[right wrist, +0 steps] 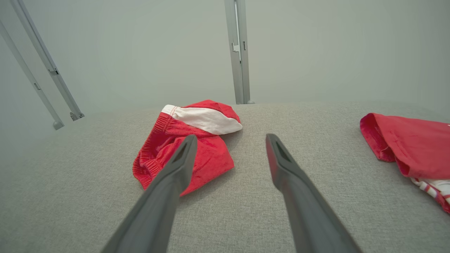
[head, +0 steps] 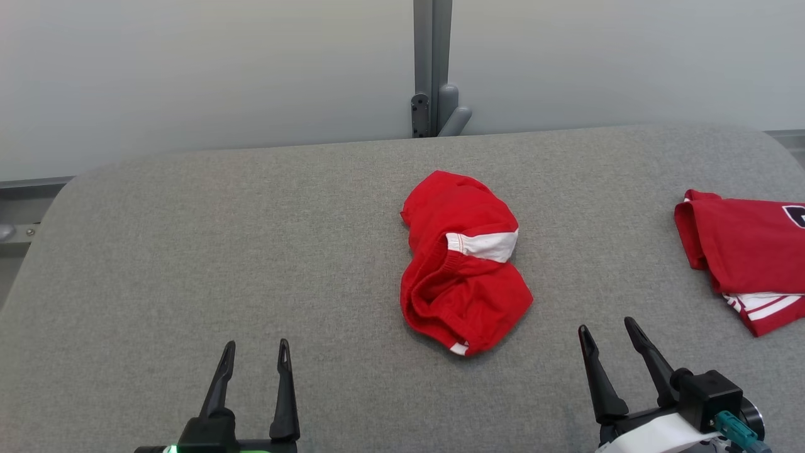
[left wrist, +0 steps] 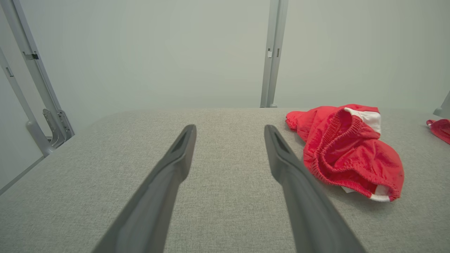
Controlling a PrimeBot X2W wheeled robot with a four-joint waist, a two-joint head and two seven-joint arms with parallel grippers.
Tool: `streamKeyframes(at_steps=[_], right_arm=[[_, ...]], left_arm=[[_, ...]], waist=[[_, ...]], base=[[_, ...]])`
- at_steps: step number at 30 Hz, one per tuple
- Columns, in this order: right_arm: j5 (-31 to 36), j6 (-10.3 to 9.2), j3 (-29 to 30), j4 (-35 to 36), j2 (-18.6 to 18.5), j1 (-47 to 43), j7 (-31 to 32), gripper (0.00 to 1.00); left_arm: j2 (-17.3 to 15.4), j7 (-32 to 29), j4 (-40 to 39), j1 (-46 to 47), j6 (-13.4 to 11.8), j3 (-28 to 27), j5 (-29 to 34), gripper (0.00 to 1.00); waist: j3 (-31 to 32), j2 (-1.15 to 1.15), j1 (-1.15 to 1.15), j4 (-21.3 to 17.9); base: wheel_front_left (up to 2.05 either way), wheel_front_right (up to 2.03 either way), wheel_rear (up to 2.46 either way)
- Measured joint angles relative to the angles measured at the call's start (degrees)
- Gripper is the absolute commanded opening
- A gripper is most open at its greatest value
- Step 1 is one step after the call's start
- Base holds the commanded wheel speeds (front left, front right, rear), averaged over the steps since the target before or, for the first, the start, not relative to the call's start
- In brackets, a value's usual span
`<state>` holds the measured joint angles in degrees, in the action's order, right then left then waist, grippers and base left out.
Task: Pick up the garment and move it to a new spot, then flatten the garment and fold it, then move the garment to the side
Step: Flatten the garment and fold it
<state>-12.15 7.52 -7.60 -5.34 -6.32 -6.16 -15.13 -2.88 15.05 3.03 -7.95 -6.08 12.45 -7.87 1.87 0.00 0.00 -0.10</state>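
A crumpled red garment [head: 462,264] with white panels and an elastic waistband lies bunched in the middle of the grey padded table [head: 251,251]. In the left wrist view the garment [left wrist: 346,149] sits to the right of the fingers; in the right wrist view the garment [right wrist: 190,147] lies ahead and left, partly behind one finger. My left gripper [head: 255,355] hovers open near the front edge at the lower left, well apart from the cloth. At the lower right my right gripper [head: 607,333] stands open, a little right of and nearer than the garment. Nothing is between either pair of fingers.
A second red piece of clothing [head: 748,251] with white stripes lies folded at the table's right edge, also seen as the red clothing [right wrist: 411,147] in the right wrist view. A grey post [head: 433,63] and pale wall panels stand behind the table's far edge.
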Motion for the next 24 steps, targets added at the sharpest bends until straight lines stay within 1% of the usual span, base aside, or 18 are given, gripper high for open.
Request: streamKeyframes(at_steps=[7, 10, 12, 14, 15, 19, 22, 24], right_arm=[[0.0, 0.00, -0.1, -0.1, 0.0, 0.0, 0.0, 1.00], [0.0, 0.00, 0.1, -0.2, -0.2, 0.0, 0.0, 1.00], [0.0, 0.00, 0.3, -0.2, -0.3, 0.1, 0.0, 1.00], [0.1, 0.00, 0.2, -0.2, -0.4, 0.3, 0.0, 1.00], [0.1, 0.00, 0.2, -0.2, -0.4, 0.3, 0.0, 1.00], [0.1, 0.00, -0.5, -0.3, -0.8, 0.9, 0.0, 1.00], [0.1, 0.00, -0.7, -0.6, -1.0, 1.5, 0.0, 1.00], [0.1, 0.00, -0.6, -0.6, -1.0, 1.9, 0.0, 1.00]], left_arm=[[0.0, 0.0, 0.3, 0.0, -0.5, 0.4, -0.4, 1.00], [0.0, 0.0, 0.5, 0.3, -0.5, 0.5, -5.4, 1.00], [0.0, 0.0, 1.4, 1.6, 0.7, 1.4, -7.9, 1.00], [0.0, 0.0, 2.7, 4.4, 2.4, 3.2, -10.0, 1.00], [0.0, 0.0, 2.7, 4.4, 2.4, 3.2, -10.0, 1.00], [0.1, 0.0, 6.7, 11.2, 6.4, 8.5, -14.5, 1.00], [0.1, -0.3, 11.3, 17.0, 8.7, 13.0, -19.5, 1.00], [0.1, -2.3, 13.8, 20.7, 9.2, 15.5, -23.4, 1.00]], waist=[[-0.2, 0.00, 0.00, -0.1], [-0.6, 0.00, 0.00, -0.2], [-0.9, 0.00, 0.00, -0.3], [-1.3, 0.00, 0.00, -0.4], [-1.3, 0.00, 0.00, -0.4], [-2.1, 0.00, 0.00, -1.0], [-2.6, 0.00, 0.00, -1.8], [-2.8, 0.00, 0.00, -2.4]], base=[[0.00, 0.00, 0.00], [0.00, 0.00, 0.00], [0.00, 0.00, 0.00], [0.00, 0.00, 0.00], [0.00, 0.00, 0.00], [0.00, 0.00, 0.00], [0.00, 0.00, 0.00], [0.00, 0.00, 0.00]])
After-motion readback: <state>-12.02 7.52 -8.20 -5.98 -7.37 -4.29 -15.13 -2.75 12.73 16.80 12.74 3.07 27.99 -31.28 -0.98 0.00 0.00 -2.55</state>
